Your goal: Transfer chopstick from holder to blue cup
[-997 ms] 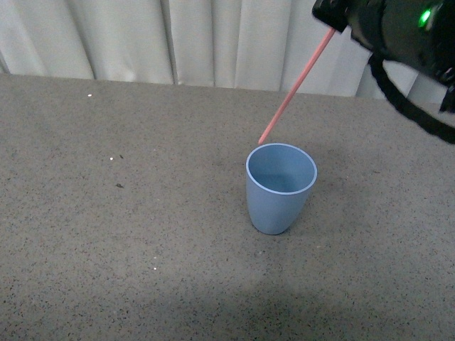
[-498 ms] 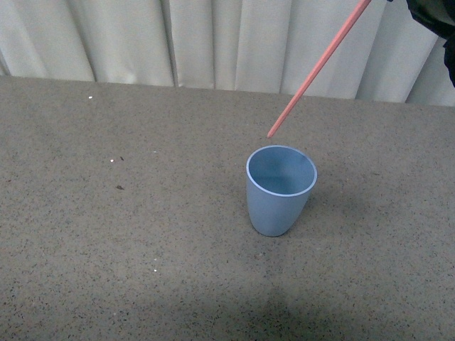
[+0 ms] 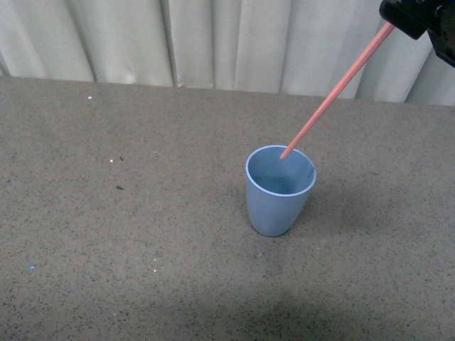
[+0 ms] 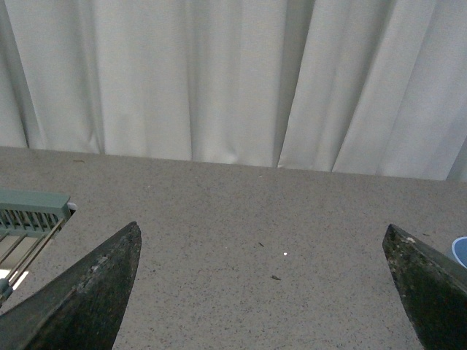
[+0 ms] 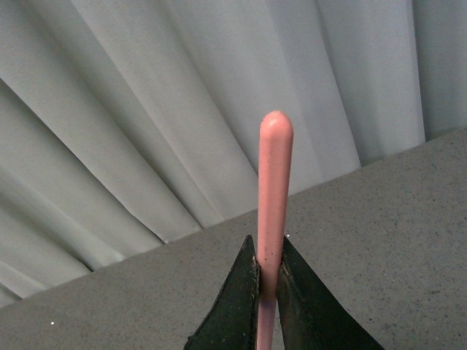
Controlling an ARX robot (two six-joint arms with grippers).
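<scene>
Over tapered blue cup (image 3: 280, 192), thin chopstick (image 3: 333, 94) slants.

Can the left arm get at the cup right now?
Probably yes. The left pincer is open and empty, and the cup stands on bare table, just at that camera's edge. The chopstick slanting into its mouth would hamper a grasp from above.

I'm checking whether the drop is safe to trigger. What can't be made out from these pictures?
- Front view: whether the chopstick tip is inside the blue cup or only above its rim.
- Front view: the right gripper, cut off by the top edge.
- Left wrist view: the green holder, cut off at the edge.
- Right wrist view: the cup, out of frame.
</scene>
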